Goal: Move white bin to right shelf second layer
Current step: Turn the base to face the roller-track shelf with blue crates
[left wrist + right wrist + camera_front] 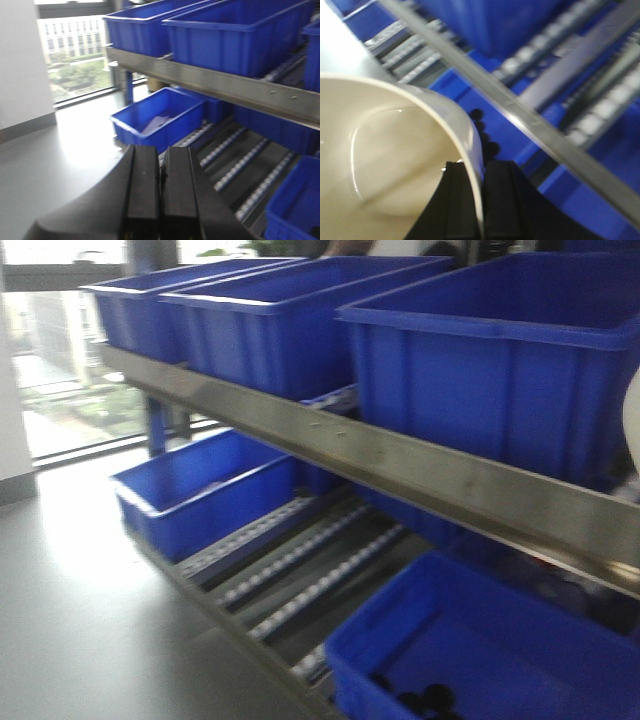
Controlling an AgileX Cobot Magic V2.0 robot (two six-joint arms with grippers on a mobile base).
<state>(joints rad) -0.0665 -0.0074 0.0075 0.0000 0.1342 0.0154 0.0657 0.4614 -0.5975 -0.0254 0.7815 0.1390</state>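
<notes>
Right gripper (481, 172) pinching the white bin (395, 150) by its rim wall | bin held near roller shelf level (290, 560), not on it | left gripper (161, 160) closed, empty, near that shelf | advice: carry level, lower onto bare rollers between blue crates (200, 495)

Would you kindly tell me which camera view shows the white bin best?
The right wrist view: the white bin fills its left half, rim pinched in the right tool. The front view catches only a white sliver at its right edge, probably the bin; the left wrist view shows none.
</notes>
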